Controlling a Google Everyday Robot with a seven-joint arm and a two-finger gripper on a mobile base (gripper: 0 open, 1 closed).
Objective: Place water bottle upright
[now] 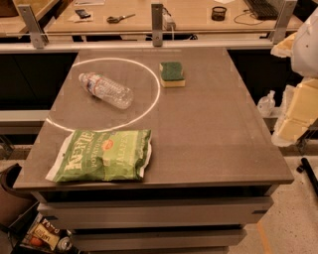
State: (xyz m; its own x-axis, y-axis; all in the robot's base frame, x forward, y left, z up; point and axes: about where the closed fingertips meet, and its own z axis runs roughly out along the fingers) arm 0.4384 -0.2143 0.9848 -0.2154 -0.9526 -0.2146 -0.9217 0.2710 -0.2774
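- Grey stone-look tabletop on a stacked grey base fills most of my view. A metal rail and a pale wooden desk run across behind it.
- My cream-and-white claw sits at the far right edge of the view, off the tabletop's right side and partly cut off. It is fully open. It is well apart from everything on the tabletop.
- Just left of the claw, below the tabletop's right edge, stands a small clear pump-top bottle.
- Further in, a rectangular sponge with a green top and yellow body lies flat at the back middle of the tabletop. It is just outside a thin white ring marked on the surface.
- Inside that ring lies the small clear ribbed plastic water bottle. It is on its side, not upright, with its white cap toward the back left and its base toward the front right. A thin label band with red wraps it near the neck.
- At the front left, just in front of the ring, a green crinkled potato-chip bag lies flat near the tabletop's edge.
- On the desk behind I see scissors, a black mesh cup and a dark keyboard.
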